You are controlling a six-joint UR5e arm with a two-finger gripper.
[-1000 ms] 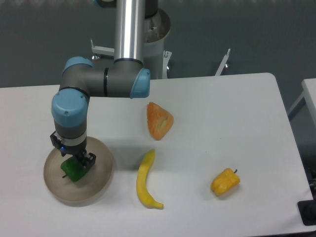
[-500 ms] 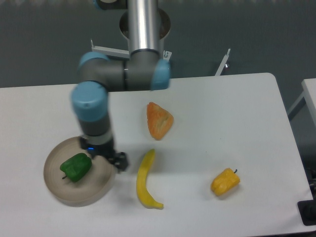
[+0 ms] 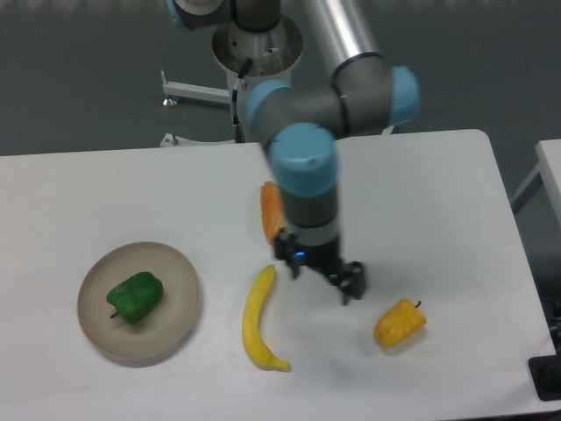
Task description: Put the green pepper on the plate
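plate (image 3: 175,329): lower left of the frame, sitting on the white desk (image 3: 421,202)
green pepper (image 3: 135,296): lying right on the plate, a bit left of its middle, nothing gripping it
banana (image 3: 257,320): bottom middle, just right of the plate
orange chunk (image 3: 271,213): center, half hidden behind the arm
claw (image 3: 326,272): center frame, hanging between banana and yellow pepper, holding nothing; the fingers are apart
yellow pepper (image 3: 400,323): lower right, near the claw
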